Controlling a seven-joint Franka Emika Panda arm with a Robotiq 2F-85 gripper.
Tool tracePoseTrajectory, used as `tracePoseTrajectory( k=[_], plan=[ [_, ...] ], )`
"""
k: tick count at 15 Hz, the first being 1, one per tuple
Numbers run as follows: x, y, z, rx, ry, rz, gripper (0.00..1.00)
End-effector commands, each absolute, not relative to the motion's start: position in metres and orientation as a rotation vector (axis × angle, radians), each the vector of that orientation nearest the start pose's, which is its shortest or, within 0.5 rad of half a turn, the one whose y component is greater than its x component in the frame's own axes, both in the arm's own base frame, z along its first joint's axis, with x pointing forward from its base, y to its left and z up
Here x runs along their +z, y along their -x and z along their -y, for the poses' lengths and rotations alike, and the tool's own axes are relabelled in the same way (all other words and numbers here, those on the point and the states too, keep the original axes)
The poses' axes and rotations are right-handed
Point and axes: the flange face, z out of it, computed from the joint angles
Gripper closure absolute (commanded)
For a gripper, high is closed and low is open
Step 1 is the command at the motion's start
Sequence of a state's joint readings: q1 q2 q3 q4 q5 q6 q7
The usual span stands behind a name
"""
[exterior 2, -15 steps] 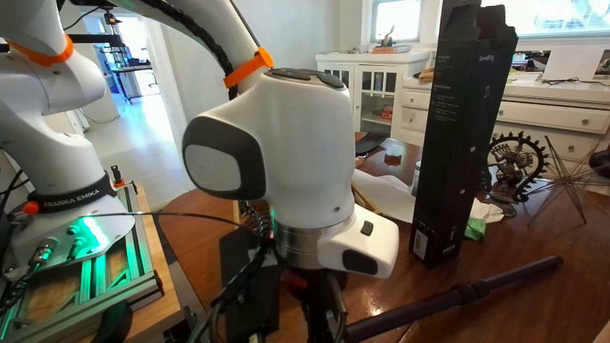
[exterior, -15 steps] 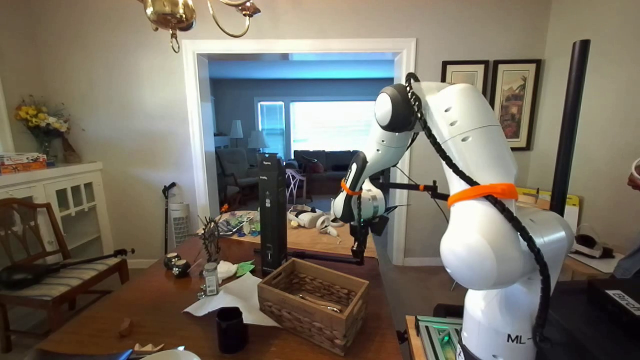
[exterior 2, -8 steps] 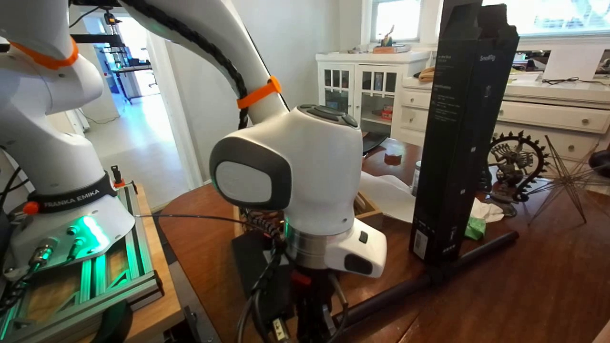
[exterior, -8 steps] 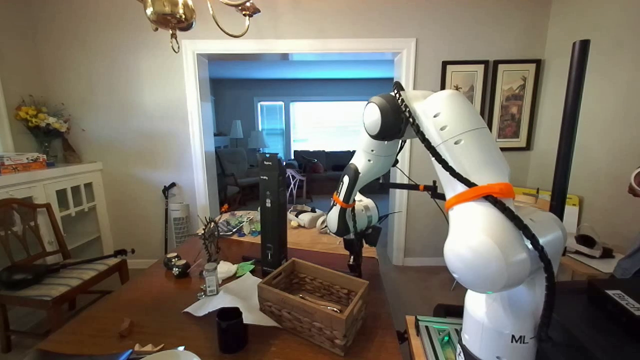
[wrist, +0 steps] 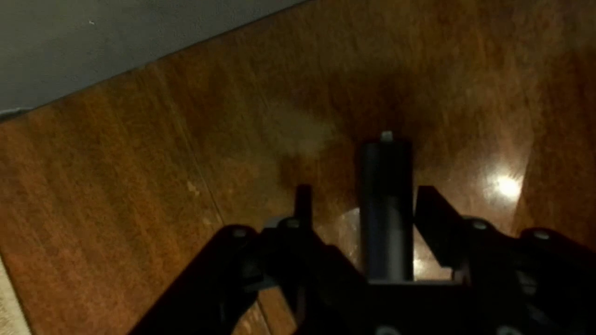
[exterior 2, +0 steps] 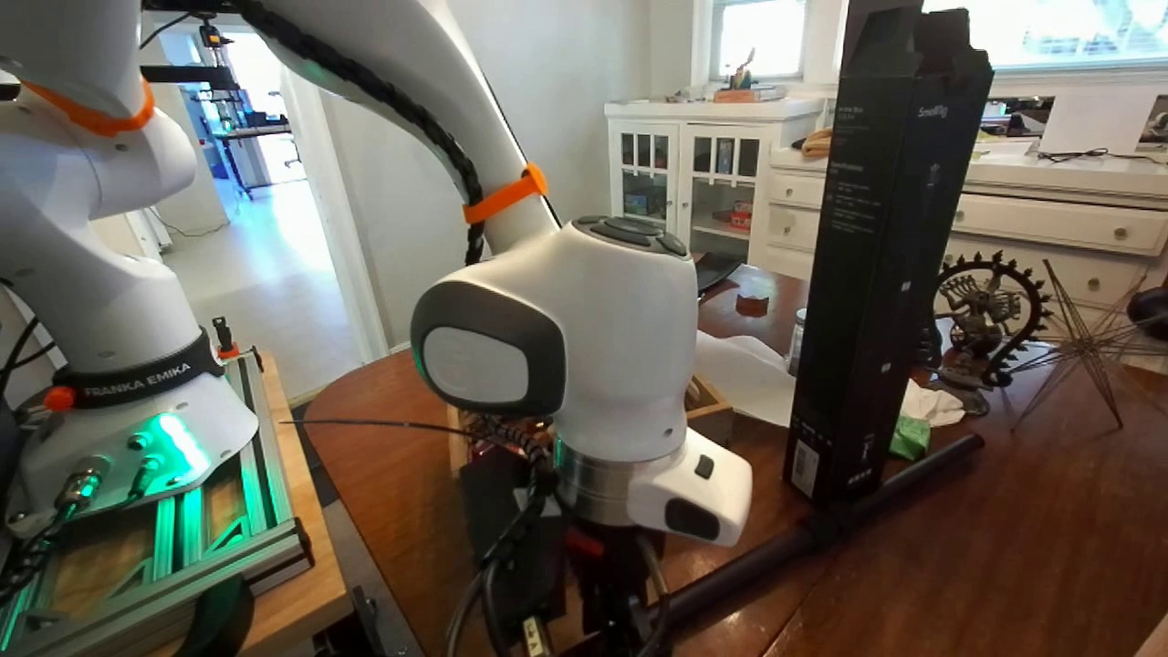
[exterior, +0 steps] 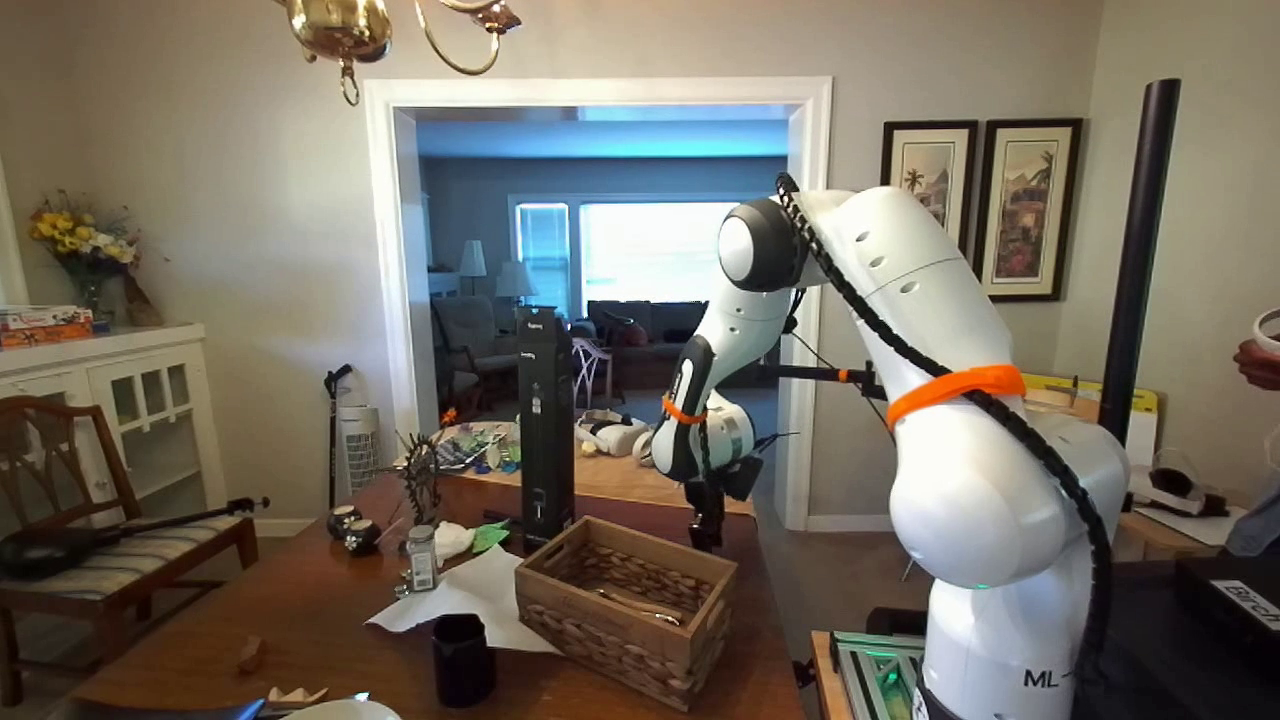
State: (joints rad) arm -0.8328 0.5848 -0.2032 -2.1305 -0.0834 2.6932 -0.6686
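My gripper (wrist: 364,190) stands open in the wrist view around a long black pole (wrist: 386,209). The pole runs between the fingers, close beside the right finger (wrist: 426,209); whether they touch I cannot tell. A clear gap parts it from the left finger (wrist: 303,200). In an exterior view the pole (exterior 2: 821,534) stretches low along the brown table towards a tall black box (exterior 2: 890,274); whether its whole length rests on the wood is unclear. In an exterior view the gripper (exterior: 706,535) points down behind a wooden crate, its fingertips too dark to make out.
The wooden crate (exterior: 625,620) with woven sides has a shiny item inside. Around it are white paper (exterior: 470,600), a black cup (exterior: 463,660) and a glass jar (exterior: 421,560). A metal statue (exterior 2: 981,315) and a wire star (exterior 2: 1086,342) stand beyond the tall box.
The arm has come down towards the table, bringing the black pole lower with it. My fingers have parted from around the pole. A person's hand has come further in at the edge.
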Motion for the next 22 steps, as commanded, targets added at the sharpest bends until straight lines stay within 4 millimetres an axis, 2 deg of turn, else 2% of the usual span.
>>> tracePoseTrajectory(
  k=[1,2,3,6,8,10,12,17,22],
  plan=[
    [0.145,-0.3,0.499,-0.036,3.209,-0.599,0.07],
    [0.147,-0.306,0.502,-0.105,3.203,-0.643,0.01],
    [0.15,-0.312,0.504,-0.163,3.197,-0.682,0.0],
    [0.151,-0.329,0.502,-0.252,3.171,-0.725,0.01],
    [0.147,-0.338,0.497,-0.288,3.151,-0.725,0.12],
    [0.14,-0.346,0.493,-0.314,3.141,-0.721,0.36],
    [0.131,-0.35,0.488,-0.325,3.135,-0.705,0.53],
    [0.109,-0.35,0.482,-0.299,3.141,-0.673,0.91],
    [0.118,-0.338,0.484,-0.204,3.196,-0.583,0.92]
  ],
)
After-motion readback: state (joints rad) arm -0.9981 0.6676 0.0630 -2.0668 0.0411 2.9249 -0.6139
